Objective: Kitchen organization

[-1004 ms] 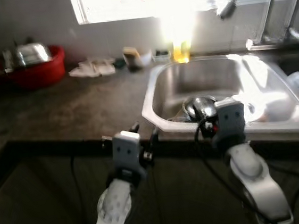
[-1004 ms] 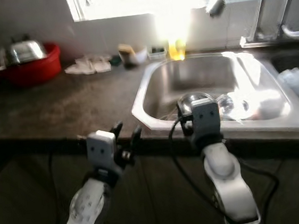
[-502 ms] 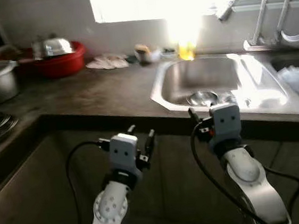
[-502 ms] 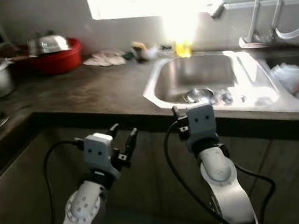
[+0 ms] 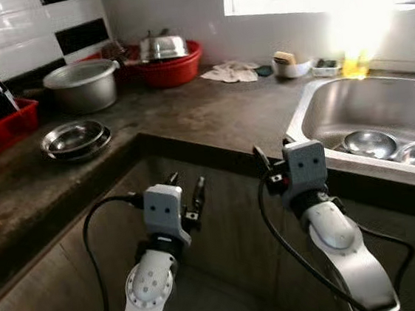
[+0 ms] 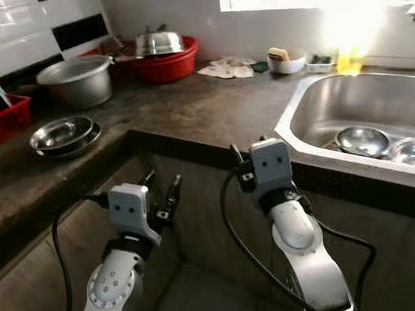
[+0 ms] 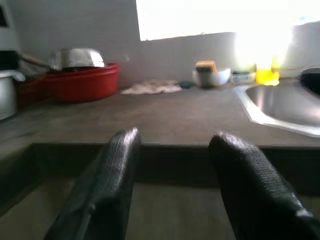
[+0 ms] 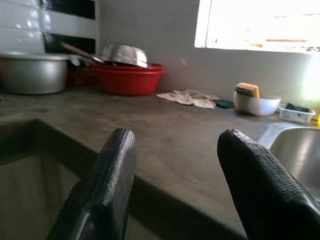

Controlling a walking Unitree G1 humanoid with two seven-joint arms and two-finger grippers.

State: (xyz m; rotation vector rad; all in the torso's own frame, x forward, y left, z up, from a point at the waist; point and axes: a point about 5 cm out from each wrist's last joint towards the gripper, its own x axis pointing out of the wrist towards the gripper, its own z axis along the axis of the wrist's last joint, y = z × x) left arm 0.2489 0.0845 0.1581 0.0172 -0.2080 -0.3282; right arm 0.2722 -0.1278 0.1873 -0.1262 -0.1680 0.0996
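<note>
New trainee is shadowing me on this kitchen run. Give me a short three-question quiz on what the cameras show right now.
1. True or false: the left gripper holds a bowl.
2. What sits in the red basin: A) an upturned metal bowl, B) bottles, C) a sponge?
3. Name the container right of the basin's rag.

Key:
1. False; both it and the right gripper are open and empty.
2. A.
3. White bowl.

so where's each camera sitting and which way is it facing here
Head stereo views: look down at the counter corner, sink; both silver arms show, left gripper, right gripper.
Left wrist view: level along its open jaws, toward the red basin.
Right wrist view: along its open jaws, same way.
Shared: red basin, white bowl.
</note>
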